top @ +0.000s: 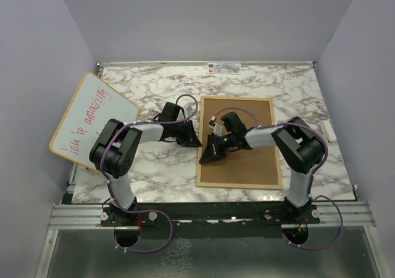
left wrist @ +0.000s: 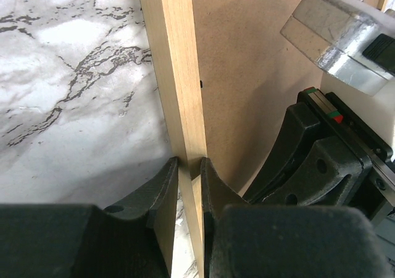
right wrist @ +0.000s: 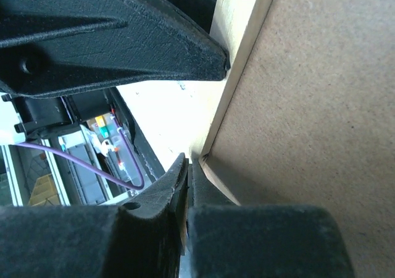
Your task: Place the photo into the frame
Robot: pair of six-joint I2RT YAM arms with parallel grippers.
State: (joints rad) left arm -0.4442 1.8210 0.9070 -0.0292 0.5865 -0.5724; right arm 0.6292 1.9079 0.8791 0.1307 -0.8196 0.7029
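The frame (left wrist: 182, 74) lies face down on the marble table (top: 160, 167), brown backing board (top: 247, 167) upward. The left gripper (left wrist: 189, 167) pinches its left rail; the right gripper (right wrist: 188, 164) is closed at that rail's inner edge

**Top view.** Bright, even light is given from overhead. Short, soft shadows are laid on the tabletop (top: 166, 167). A pale sheen is carried by the whiteboard (top: 92, 120). Focus is sharp throughout.

**Left wrist view.** The tabletop is washed out in patches at upper left. A grey shadow is thrown along the foot of the frame (left wrist: 182, 74), and its wood grain is rendered crisply. The left gripper (left wrist: 189, 162) is underexposed and softened at the bottom edge.

**Right wrist view.** Contrast is harsh. The tabletop is burnt out to plain white. The right gripper (right wrist: 188, 164) is rendered near-black and blurred at the bottom. The backing board (right wrist: 308, 105) is evenly lit, with its fibres slightly soft.
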